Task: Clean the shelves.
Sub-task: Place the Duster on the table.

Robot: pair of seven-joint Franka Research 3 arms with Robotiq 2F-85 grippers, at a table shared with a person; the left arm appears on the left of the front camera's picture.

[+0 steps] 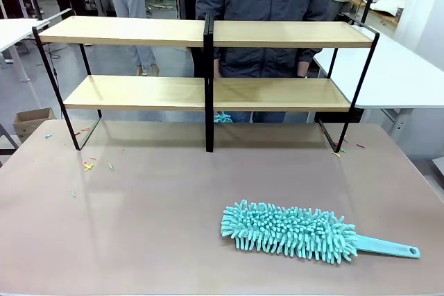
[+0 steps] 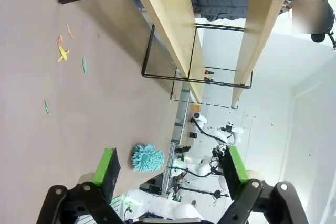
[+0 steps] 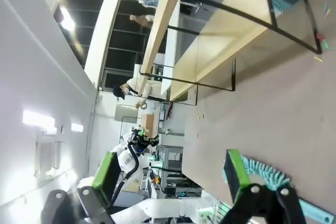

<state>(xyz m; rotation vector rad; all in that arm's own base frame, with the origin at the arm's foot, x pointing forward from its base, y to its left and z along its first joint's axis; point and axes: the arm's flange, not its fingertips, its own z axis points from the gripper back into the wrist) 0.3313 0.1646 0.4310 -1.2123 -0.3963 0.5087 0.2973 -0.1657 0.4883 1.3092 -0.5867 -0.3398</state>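
The shelves (image 1: 208, 91) stand across the far half of the brown table: two tiers of light wooden boards on a thin black frame with a black centre post. A teal fluffy duster (image 1: 291, 230) with a flat handle lies on the table at the front right. In the left wrist view my left gripper (image 2: 170, 166) is open in the air, with the shelves (image 2: 173, 30) and the duster (image 2: 147, 157) farther off. My right gripper (image 3: 172, 174) is also open, and the duster (image 3: 265, 172) lies just past its right finger, with the shelves (image 3: 220, 35) beyond.
A person in a dark jacket (image 1: 263, 5) stands right behind the shelves, with something teal (image 1: 222, 117) low in front of them. Small coloured scraps (image 1: 87, 166) litter the table's left side. A white table (image 1: 395, 74) stands to the right and a cardboard box (image 1: 31, 121) sits on the floor at the left.
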